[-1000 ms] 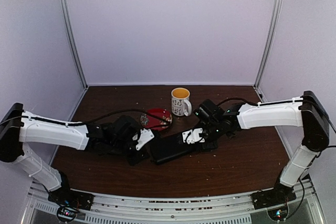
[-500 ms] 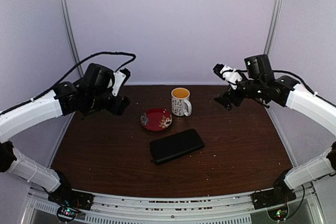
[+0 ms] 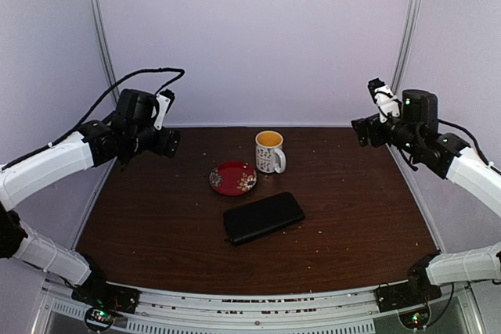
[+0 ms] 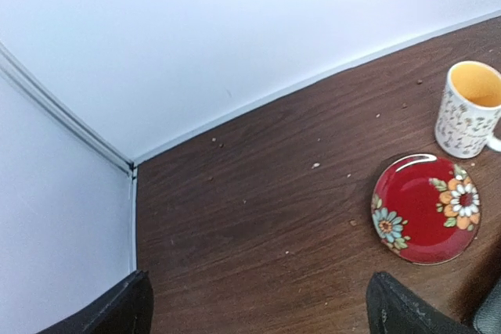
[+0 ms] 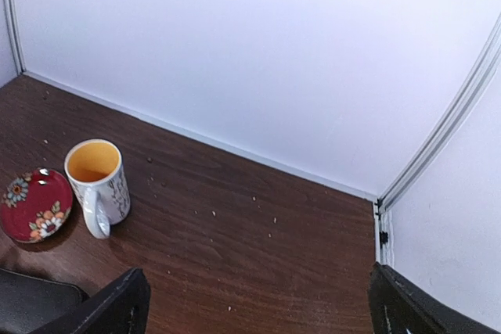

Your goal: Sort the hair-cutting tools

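Note:
No hair-cutting tools show in any view. A closed black zip case (image 3: 263, 217) lies flat in the middle of the table, with nothing on it. My left gripper (image 3: 167, 143) hangs raised over the back left of the table, its jaws wide open and empty; its fingertips (image 4: 129, 312) frame bare wood in the left wrist view. Raised over the back right, my right gripper (image 3: 363, 127) is open and empty too, with fingertips (image 5: 125, 303) apart over bare table.
A red flowered saucer (image 3: 233, 178) sits behind the case, and a white patterned mug (image 3: 269, 151) with a yellow inside stands just right of it. Both also show from the wrists: saucer (image 4: 427, 209), mug (image 5: 98, 185). White walls and corner posts close in the table.
Both arms have lifted off the black case and swung up and outward to the back corners. Both grippers have opened wide on the way. The case stayed put.

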Controlling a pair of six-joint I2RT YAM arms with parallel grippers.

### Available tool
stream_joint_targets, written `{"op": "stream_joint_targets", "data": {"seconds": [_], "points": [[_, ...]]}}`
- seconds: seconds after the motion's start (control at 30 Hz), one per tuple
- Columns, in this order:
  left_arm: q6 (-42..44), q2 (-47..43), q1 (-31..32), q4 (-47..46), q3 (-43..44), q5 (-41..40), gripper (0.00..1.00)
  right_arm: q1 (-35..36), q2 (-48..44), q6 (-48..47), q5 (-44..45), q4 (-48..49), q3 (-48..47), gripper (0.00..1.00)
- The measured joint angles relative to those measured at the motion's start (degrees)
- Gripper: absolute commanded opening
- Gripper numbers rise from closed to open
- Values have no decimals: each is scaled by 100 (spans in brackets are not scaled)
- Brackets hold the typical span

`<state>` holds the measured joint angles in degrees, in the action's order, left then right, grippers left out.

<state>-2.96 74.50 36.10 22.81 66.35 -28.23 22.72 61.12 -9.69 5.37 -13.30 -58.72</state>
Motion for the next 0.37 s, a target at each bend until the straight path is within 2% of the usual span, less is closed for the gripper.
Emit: {"op": "stream_joint_targets", "data": {"seconds": [0.1, 0.37], "points": [[-72, 46, -192, -59, -149, -33, 98, -15, 153, -37, 201, 109, 315, 100], [-109, -118, -236, -411, -251, -94, 98, -42, 177, -37, 363, 249, 317, 100]]}}
